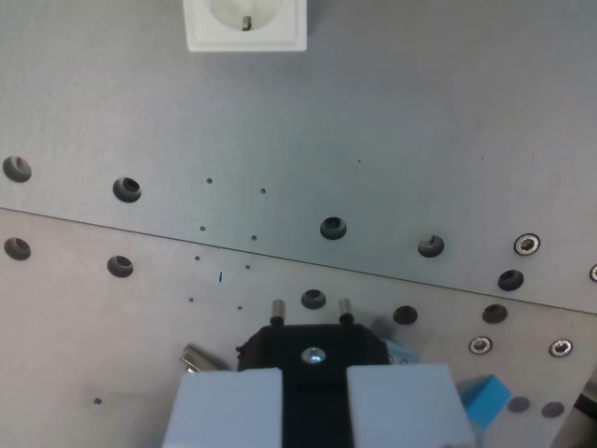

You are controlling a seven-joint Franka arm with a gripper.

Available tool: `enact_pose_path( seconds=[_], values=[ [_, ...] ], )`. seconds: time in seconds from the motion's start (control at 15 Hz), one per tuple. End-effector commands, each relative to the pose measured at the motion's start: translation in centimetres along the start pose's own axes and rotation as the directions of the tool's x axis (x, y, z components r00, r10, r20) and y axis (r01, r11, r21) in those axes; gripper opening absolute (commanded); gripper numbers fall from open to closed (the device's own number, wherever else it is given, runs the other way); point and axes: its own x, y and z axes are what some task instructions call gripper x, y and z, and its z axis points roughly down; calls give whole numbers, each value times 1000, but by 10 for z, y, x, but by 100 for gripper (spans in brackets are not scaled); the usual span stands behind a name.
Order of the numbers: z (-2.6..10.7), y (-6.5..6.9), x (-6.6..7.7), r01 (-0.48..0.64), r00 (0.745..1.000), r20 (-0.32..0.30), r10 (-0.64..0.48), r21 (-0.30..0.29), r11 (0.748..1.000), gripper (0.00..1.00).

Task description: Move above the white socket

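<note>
I see the gripper clamped on a black plug, 2 pins pointing toward the white socket at top edge.

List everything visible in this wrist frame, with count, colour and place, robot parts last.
white socket: one, white, top edge, left of centre, partly cut off by the frame.
metal plates: two, grey, filling the view; a seam runs from the wrist view's left down to its right, with rows of holes and a few screws along it.
black plug: one, black with two metal pins pointing up the image, bottom centre, held between the tool's fingers.
blue piece: one, blue, bottom on the wrist view's right; what it is cannot be told.
tool: one, pale grey fingers, bottom centre, closed on the black plug.
</note>
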Motion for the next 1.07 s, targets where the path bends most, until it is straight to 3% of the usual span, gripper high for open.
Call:
enact_pose_path(
  seconds=[0.07, 1.07],
  values=[
    [0, 0, 0, 0, 1000, -1, 0, 0, 1000, 0],
    [9, -1, 5, 9, 1000, -17, -9, -3, 1000, 0]
  ],
)
